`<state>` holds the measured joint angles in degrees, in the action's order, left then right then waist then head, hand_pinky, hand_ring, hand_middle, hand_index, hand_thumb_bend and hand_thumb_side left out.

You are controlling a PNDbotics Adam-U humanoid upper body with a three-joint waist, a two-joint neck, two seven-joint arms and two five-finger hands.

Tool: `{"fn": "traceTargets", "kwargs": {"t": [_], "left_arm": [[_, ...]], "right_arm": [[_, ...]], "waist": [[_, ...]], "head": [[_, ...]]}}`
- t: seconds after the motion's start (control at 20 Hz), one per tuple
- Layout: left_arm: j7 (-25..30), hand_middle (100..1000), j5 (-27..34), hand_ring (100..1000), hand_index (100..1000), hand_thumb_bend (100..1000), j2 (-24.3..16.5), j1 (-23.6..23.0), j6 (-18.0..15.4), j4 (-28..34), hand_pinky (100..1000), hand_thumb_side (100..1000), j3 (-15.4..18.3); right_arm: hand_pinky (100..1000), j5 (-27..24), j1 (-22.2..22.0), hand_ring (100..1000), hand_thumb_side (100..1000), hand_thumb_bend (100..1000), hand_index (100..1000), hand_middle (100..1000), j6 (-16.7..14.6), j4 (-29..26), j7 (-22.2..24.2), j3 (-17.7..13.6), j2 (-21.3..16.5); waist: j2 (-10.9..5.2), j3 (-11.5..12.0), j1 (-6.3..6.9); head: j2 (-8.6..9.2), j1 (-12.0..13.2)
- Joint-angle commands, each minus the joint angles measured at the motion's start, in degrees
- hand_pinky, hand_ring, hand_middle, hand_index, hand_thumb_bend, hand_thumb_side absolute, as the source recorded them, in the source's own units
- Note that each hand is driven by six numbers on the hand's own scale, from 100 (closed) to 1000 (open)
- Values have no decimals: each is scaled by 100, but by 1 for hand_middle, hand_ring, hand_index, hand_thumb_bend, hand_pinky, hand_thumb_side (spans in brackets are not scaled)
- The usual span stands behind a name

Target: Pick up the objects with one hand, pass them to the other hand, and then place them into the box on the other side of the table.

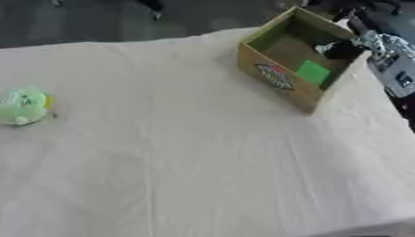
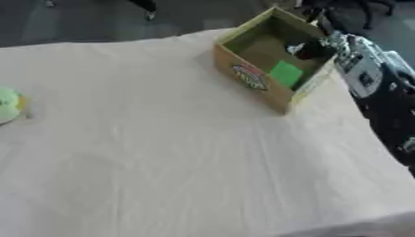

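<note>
Left eye view: right hand [image 1: 347, 48] inside the cardboard box [image 1: 279, 81], finger state unclear; green plush toy [image 1: 24, 105] awaits left-hand pickup.

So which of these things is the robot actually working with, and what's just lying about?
Part of the job:
- the light green soft toy at the table's left edge, waiting to be picked up
- the open cardboard box at the far right
- the right hand, reaching into the box; fingers unclear

Just there:
- the pale cloth covering the table
- a green patch inside the box
</note>
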<state>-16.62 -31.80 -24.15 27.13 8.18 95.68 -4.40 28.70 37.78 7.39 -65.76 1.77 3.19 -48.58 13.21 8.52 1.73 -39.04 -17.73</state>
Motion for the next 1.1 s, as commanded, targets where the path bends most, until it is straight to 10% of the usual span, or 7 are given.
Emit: {"fn": "traceTargets", "kwargs": {"t": [0.05,0.25,0.45,1.1], "left_arm": [[-31,613,-2,569,763,588,-153,41,7,52,606,215,92],[-63,612,-11,569,763,589,-173,32,39,48,605,213,138],[-25,614,-44,572,765,586,-273,83,168,9,608,219,228],[1484,643,57,615,782,614,-1151,1145,575,-1299,647,290,328]], "right_arm": [[1000,-70,89,951,218,344,906,766,51,-180,-82,-101,-183],[1000,-633,1,949,100,100,937,769,363,-570,-412,-217,-150],[1000,-1827,-215,964,496,100,947,792,664,-1368,-777,-314,-119],[1000,-3305,-710,962,590,100,973,805,961,-2955,-1080,-479,0]], "waist": [[-90,-10,-7],[-91,-21,6],[-94,-30,19],[-112,-52,66]], "head": [[9,33],[-17,184],[-47,483],[-3,923]]}}
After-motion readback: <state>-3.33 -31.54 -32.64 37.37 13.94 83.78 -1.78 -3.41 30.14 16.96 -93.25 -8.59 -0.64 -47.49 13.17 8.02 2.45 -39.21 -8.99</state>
